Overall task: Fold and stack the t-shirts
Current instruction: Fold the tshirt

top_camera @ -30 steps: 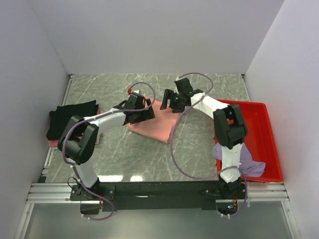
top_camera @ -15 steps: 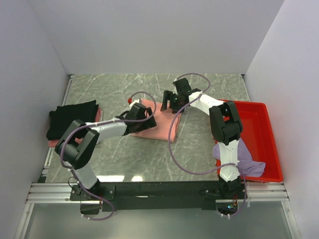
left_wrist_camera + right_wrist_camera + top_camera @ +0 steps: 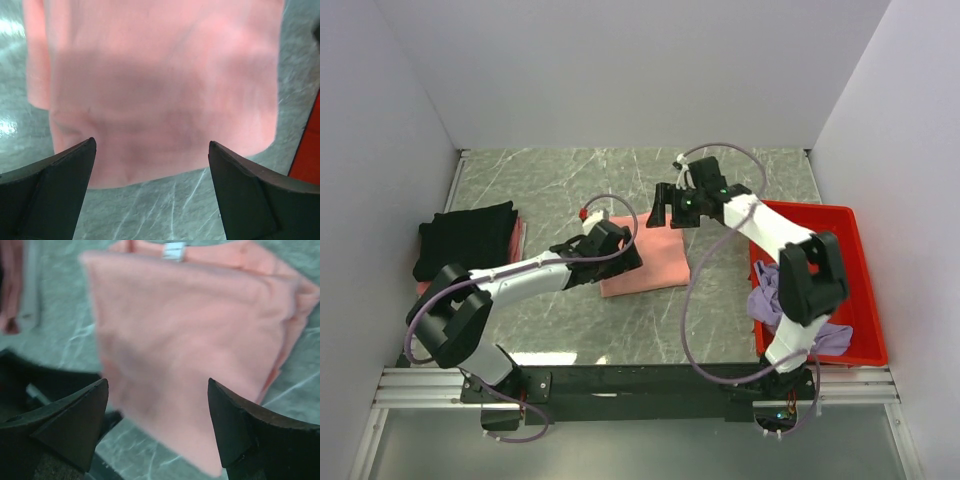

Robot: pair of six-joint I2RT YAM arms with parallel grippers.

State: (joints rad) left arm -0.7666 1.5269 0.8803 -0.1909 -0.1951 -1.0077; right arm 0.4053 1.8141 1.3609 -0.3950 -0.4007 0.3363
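The salmon shirt lies folded flat in the middle of the table, its edges roughly square and its white label at the far edge. The left gripper hovers over the shirt's left part with its fingers spread wide and nothing between them; in its wrist view the cloth's near edge sits just past the fingertips. The right gripper hangs over the far edge, also spread and holding nothing. Bare marble shows far of the shirt, along its near side, and in a strip between its right edge and the red tray. The lavender shirt is crumpled in the tray, spilling slightly over its left rim. At the far left, the black shirt rests on the pink shirt, well apart.
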